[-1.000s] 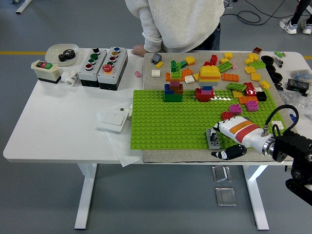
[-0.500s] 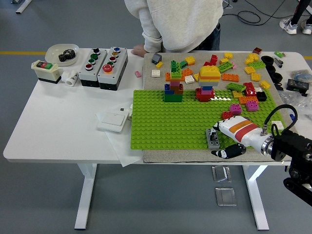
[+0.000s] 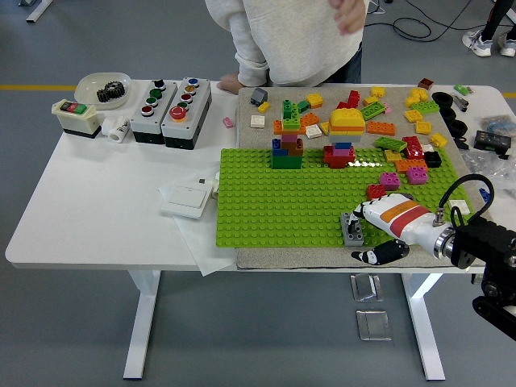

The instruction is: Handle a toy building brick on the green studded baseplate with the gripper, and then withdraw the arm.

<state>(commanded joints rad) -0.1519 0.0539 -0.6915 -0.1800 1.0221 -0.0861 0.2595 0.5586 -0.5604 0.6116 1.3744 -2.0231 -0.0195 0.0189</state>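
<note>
Grey studded toy brick (image 3: 351,228): middle of near edge of green studded plastic baseplate (image 3: 274,205); right hand's fingertip on top of it. Advice: press straight down, release cleanly.

We are looking at a robotics lab or test workshop. A white height-adjustable counter (image 3: 97,218) stands on a grey floor (image 3: 72,339) marked with a yellow line (image 3: 32,87), and loose cables (image 3: 419,24) trail across it. On the counter we see industrial push-button boxes (image 3: 171,101), a wall switch (image 3: 185,197), a bowl (image 3: 101,81) holding a gear (image 3: 110,91), and toy bricks (image 3: 387,129) around a green baseplate (image 3: 282,210). A person (image 3: 290,40) stands behind.
</note>
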